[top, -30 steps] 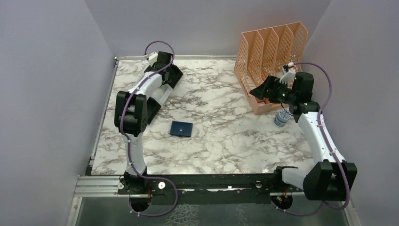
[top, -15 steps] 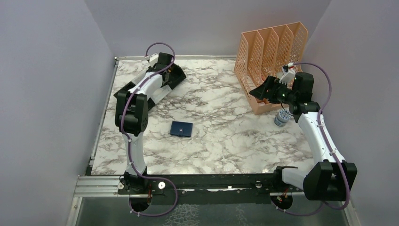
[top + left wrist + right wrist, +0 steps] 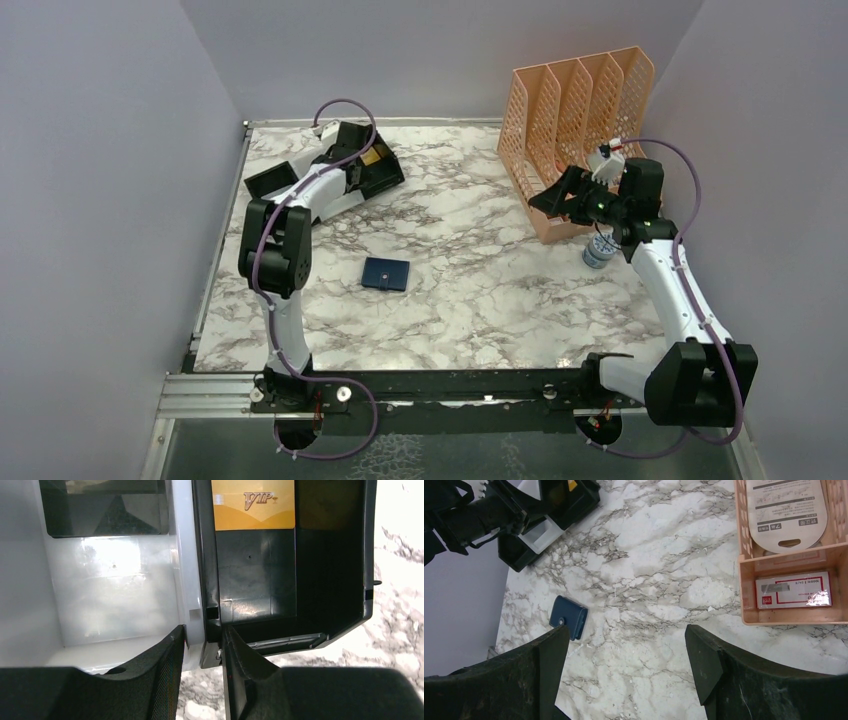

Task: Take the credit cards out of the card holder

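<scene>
Two grippers: left gripper (image 3: 204,635) seemingly clamped on the tray wall (image 3: 202,555), gold card (image 3: 252,505) inside; right gripper (image 3: 627,632) spread wide.

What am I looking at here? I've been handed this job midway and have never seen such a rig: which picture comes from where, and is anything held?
The left arm and right arm are robot arms bolted at the near edge of a marble table. The wide picture looks down from above and behind them. The other two come from a camera on each wrist. The closed navy card holder lies mid-table. The left end effector appears to pinch the divider wall of a black-and-white tray, where a gold card lies. The right end effector hangs open and empty near the peach file rack.
</scene>
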You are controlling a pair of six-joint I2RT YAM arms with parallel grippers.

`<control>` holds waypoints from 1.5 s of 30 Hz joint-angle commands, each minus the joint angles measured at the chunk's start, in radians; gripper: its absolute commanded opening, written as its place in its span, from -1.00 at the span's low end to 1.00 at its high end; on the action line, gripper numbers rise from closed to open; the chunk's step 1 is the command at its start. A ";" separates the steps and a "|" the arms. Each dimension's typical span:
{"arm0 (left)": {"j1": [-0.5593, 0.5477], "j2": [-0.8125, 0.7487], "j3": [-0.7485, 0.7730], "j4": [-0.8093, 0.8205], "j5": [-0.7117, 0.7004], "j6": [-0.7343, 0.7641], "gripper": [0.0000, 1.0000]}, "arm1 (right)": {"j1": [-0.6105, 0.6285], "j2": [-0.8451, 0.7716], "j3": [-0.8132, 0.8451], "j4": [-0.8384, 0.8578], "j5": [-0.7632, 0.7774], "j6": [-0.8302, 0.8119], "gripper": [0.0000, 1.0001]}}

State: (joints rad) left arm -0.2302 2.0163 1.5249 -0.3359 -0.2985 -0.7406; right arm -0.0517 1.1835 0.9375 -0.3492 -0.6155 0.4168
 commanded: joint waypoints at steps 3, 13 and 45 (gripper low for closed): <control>-0.092 -0.046 -0.112 -0.042 0.077 -0.015 -0.41 | 0.000 -0.015 -0.017 0.015 -0.020 0.014 0.75; -0.270 -0.059 -0.158 -0.027 0.079 -0.041 -0.44 | 0.000 -0.024 -0.040 0.004 -0.029 0.010 0.75; -0.556 -0.108 -0.252 -0.016 0.042 -0.160 -0.21 | 0.000 -0.077 -0.082 -0.038 -0.036 -0.009 0.75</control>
State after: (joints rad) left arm -0.7654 1.8908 1.3231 -0.2539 -0.3031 -0.8700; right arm -0.0517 1.1275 0.8597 -0.3744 -0.6205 0.4213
